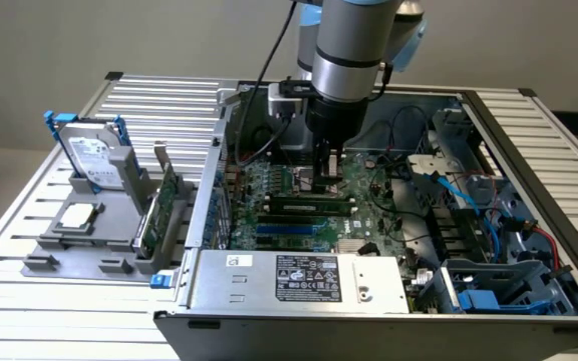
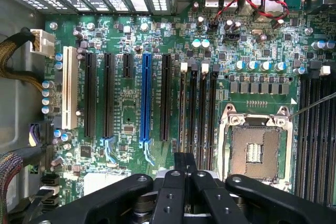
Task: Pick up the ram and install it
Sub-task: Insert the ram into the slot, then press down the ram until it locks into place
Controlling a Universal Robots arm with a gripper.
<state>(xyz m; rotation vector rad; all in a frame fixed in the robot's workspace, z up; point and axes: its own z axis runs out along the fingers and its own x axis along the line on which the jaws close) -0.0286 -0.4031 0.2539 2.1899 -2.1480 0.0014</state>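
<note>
The ram (image 1: 159, 216), a long narrow green stick with a white label, sits in a memory slot on the motherboard. My gripper (image 1: 327, 173) hangs inside the open computer case, low over the motherboard (image 1: 369, 214) and close to the ram. In the wrist view the gripper (image 2: 184, 157) is shut, its black fingers (image 2: 172, 187) pressed together with nothing visible between them. It points at the near end of the black memory slots (image 2: 197, 108), beside the bare CPU socket (image 2: 254, 148). In the exterior view those memory slots (image 1: 309, 204) lie just in front of it.
The grey holder outside the case carries an upright hard drive (image 1: 96, 162) and a flat processor (image 1: 76, 216). Inside the case are the power supply (image 1: 299, 277), blue and red cables (image 1: 470, 199), and the blue and black expansion slots (image 2: 145, 98). The case wall (image 1: 214, 173) stands between holder and motherboard.
</note>
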